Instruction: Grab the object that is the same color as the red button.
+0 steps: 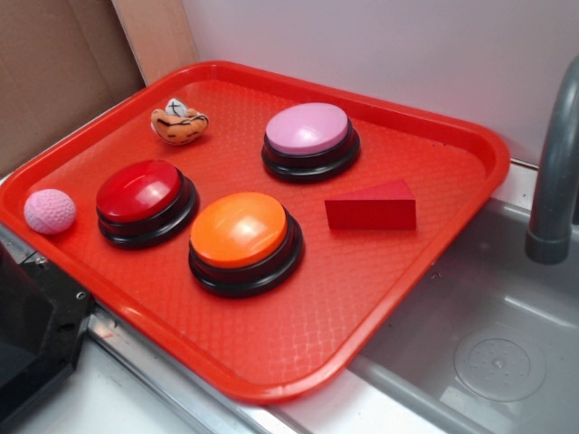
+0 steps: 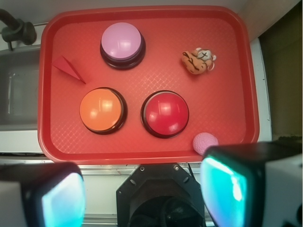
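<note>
The object, a small matte red wedge block [image 1: 373,206], lies on the red tray [image 1: 298,357] to the right of the orange button; the wrist view shows the same wedge [image 2: 67,68] at the tray's left side. The red button [image 1: 141,193], a glossy dark red dome on a black base [image 2: 165,114], stands at the tray's left. My gripper [image 2: 142,196] hangs high above the tray's near edge, open, with nothing between its fingers. In the exterior view the gripper is out of frame.
On the tray stand an orange button [image 1: 242,237] and a pink button [image 1: 309,136]. A small toy animal [image 1: 179,122] lies at the back, a pink ball [image 1: 49,212] at the left rim. A sink [image 1: 493,334] with a grey faucet [image 1: 554,181] is at the right.
</note>
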Controlling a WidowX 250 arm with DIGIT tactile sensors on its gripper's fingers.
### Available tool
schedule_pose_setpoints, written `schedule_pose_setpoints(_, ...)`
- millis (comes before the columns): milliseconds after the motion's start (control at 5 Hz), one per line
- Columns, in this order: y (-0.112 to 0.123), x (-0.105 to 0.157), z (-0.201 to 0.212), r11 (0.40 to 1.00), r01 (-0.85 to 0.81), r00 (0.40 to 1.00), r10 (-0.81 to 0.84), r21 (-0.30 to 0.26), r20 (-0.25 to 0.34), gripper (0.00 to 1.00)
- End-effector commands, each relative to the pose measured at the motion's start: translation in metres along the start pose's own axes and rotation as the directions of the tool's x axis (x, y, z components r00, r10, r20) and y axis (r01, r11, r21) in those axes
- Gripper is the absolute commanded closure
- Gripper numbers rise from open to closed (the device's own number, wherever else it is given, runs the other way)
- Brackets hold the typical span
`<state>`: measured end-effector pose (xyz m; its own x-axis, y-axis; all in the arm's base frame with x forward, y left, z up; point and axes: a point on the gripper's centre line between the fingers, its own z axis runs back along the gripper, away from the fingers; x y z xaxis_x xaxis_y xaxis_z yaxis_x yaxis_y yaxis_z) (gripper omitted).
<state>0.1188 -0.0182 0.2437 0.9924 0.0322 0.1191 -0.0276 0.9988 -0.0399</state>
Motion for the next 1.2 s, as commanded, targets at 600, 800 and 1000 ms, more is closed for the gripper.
schedule_pose_setpoints(600,-0.033,0.089,-0.060,0.935,0.354,0.935,-0.353,0.009,-0.010,0.00)
schedule_pose_setpoints(800,-0.060,0.109,-0.088,0.889,0.458,0.888,-0.458,-0.013,0.043,0.00)
schedule_pose_setpoints(1000,-0.086,0.122,-0.118,0.840,0.543,0.837,-0.539,-0.011,0.094,0.00)
